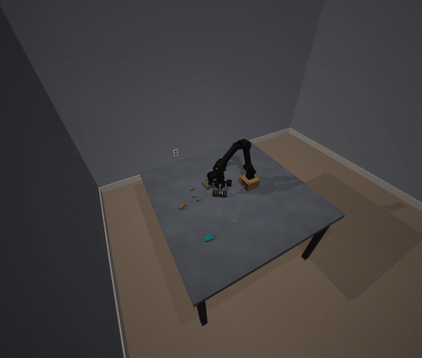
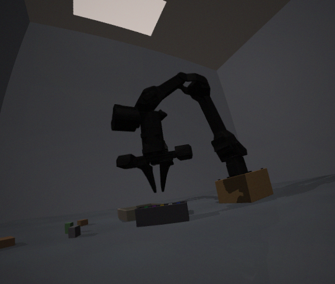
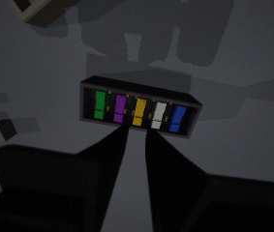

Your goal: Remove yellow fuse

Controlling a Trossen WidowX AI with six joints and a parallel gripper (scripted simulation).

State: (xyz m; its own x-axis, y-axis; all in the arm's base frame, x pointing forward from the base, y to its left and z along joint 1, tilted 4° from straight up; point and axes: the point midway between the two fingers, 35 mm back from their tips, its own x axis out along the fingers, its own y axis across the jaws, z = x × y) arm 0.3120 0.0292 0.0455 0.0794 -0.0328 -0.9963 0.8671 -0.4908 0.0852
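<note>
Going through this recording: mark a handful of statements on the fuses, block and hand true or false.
1. The yellow fuse sits between the purple and white fuses. True.
2. The hand is shut on the yellow fuse. False: its fingers stand slightly apart above the block, holding nothing.
3. The block holds four fuses. False: five.
4. Green and blue are the end fuses. True.
5. The yellow fuse lies in the tray. False: it is in the block.
</note>
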